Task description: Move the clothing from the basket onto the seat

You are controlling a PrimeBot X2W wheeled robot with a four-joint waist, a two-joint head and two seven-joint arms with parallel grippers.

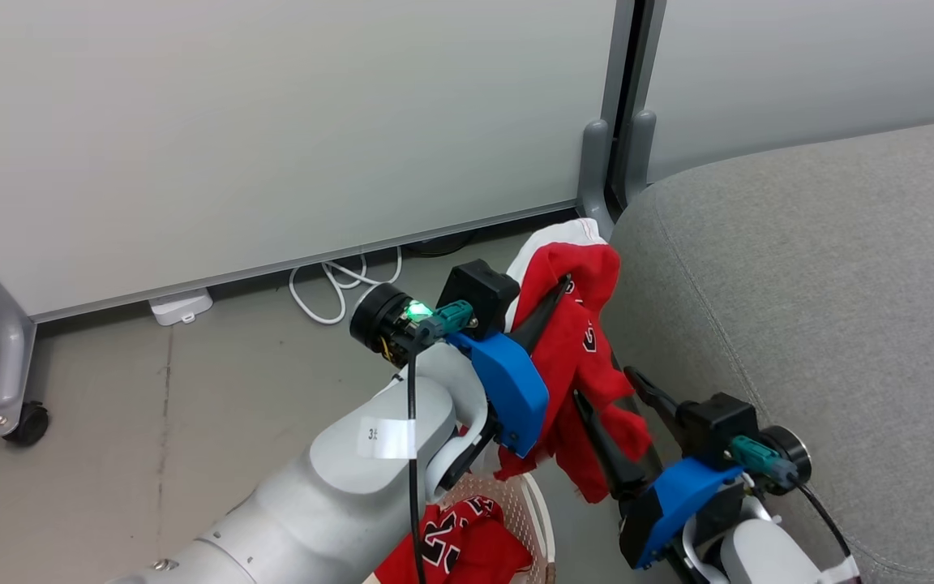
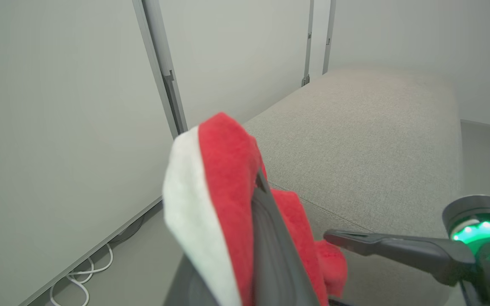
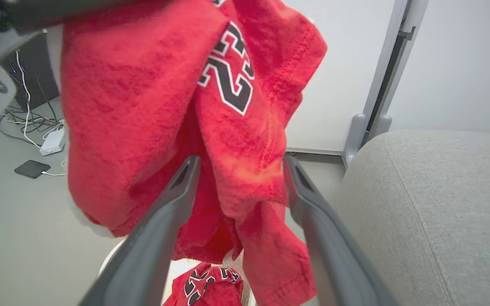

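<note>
The left gripper (image 1: 560,294) held its jaws clamped on a red jersey (image 1: 584,349) hanging over the laundry basket (image 1: 530,503), beside the grey sofa (image 1: 824,284). The right gripper (image 1: 606,386) stood near it, jaws wide open. A second jersey (image 1: 459,539) lay in the basket.

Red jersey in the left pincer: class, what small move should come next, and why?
Probably hold the left pincer still and close the right one on the hanging cloth, before opening the left. It is shut on the jersey, which hangs beside the sofa's edge above the basket, not over it. The open right pincer straddles the hanging cloth without gripping.
</note>
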